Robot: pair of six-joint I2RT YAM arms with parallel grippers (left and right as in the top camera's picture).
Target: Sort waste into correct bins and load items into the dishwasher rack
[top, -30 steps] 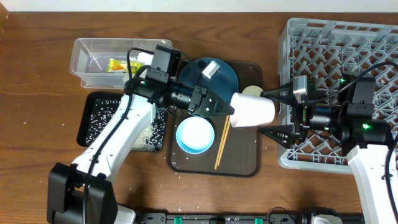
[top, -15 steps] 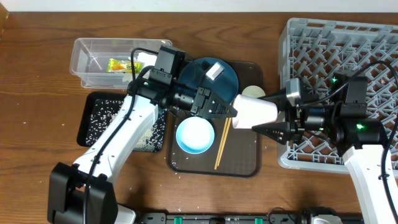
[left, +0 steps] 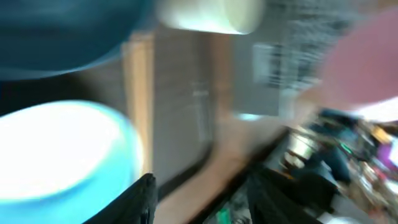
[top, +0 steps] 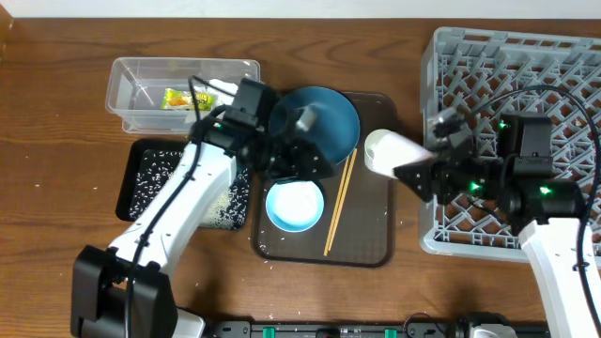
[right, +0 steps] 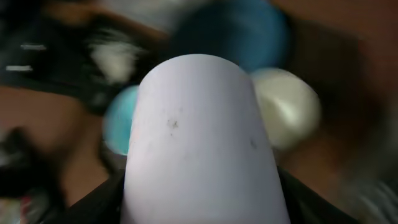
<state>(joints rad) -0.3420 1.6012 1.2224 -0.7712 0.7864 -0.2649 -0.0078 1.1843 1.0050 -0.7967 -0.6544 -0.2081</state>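
Note:
My right gripper [top: 418, 174] is shut on a white cup [top: 388, 150], held sideways over the right edge of the brown tray [top: 366, 235], beside the grey dishwasher rack [top: 526, 75]. In the right wrist view the cup [right: 199, 124] fills the space between the fingers [right: 199, 186], and a second pale cup [right: 286, 109] lies beyond it. My left gripper [top: 315, 160] is open and empty between the blue plate [top: 324, 117] and the pale-blue bowl [top: 294, 205]; its fingers [left: 202, 196] stand apart. Chopsticks [top: 338, 202] lie on the tray.
The clear tub [top: 141, 80] at the back left holds the yellow-green wrapper [top: 177, 97]. The black tray [top: 141, 178] in front of it holds rice grains. Loose grains lie on the table near the brown tray's front left. I cannot make out the tissue.
The left gripper let go of the white cup and drew back left over the plate. The right gripper closed on the cup and carried it right, toward the rack.

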